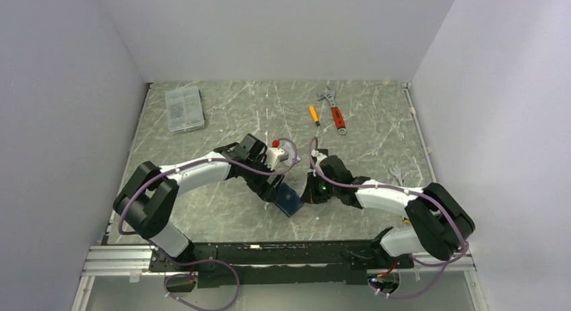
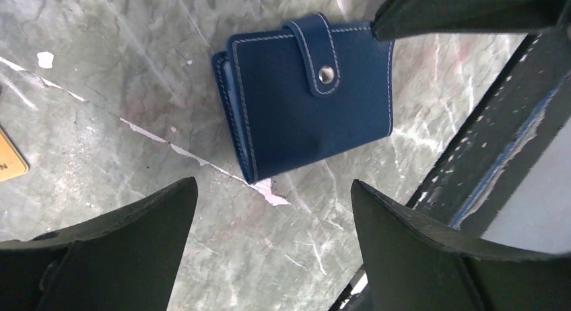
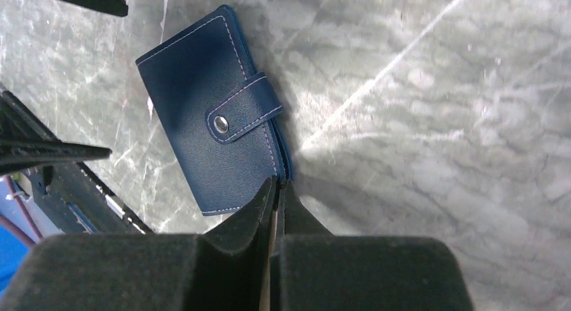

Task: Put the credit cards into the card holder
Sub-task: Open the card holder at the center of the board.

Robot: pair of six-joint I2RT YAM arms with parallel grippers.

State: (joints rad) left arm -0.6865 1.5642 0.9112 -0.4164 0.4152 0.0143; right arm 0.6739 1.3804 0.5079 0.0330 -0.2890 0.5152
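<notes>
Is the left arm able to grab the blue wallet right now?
Probably yes. The left end effector hangs open just above the wallet, with nothing between them. The right end effector, shut, sits at one wallet corner, so it might crowd that side.

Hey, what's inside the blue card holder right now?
The card holder lies folded on the table, its snap tab fastened. Only layered blue edges show at its side; the cover hides whatever is inside.
</notes>
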